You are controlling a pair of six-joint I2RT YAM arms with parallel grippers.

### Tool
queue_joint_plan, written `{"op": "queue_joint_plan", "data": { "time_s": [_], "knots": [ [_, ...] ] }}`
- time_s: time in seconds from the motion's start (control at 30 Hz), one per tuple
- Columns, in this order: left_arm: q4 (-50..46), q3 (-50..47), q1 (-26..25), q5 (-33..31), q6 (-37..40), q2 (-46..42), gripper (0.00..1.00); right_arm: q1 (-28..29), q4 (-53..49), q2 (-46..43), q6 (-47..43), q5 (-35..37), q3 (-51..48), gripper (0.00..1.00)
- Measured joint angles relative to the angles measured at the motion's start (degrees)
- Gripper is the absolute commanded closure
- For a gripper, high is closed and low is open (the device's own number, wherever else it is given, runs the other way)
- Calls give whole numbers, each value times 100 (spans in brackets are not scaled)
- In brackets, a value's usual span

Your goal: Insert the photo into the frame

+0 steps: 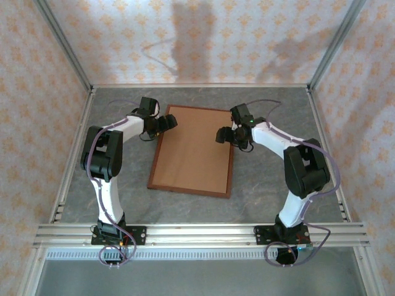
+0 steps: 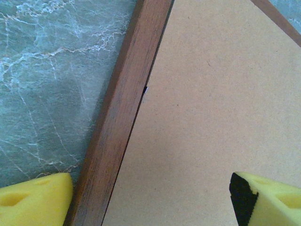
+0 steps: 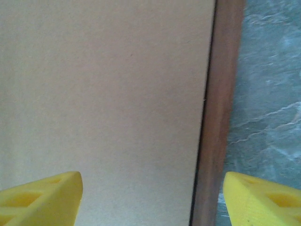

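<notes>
Left gripper (image 2: 150, 200) and right gripper (image 3: 150, 197), both spread apart, straddle opposite sides of the frame (image 1: 188, 192) (brown board (image 1: 197, 148) inside).

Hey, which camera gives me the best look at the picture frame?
The top external view: the whole frame lies flat, all four rails in sight. The left wrist view catches a stretch of its left rail; the right wrist view, a stretch of its right rail.
</notes>
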Motion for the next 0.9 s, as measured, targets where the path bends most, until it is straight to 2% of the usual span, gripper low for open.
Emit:
{"op": "queue_joint_plan", "data": {
  "time_s": [0.37, 0.9],
  "knots": [
    [0, 0, 0, 0, 2, 2, 13, -50, 50, 525, 2, -138, 282, 24],
    [0, 0, 0, 0, 2, 24, 13, -74, 205, 730, 109, -542, 391, 27]
  ]
}}
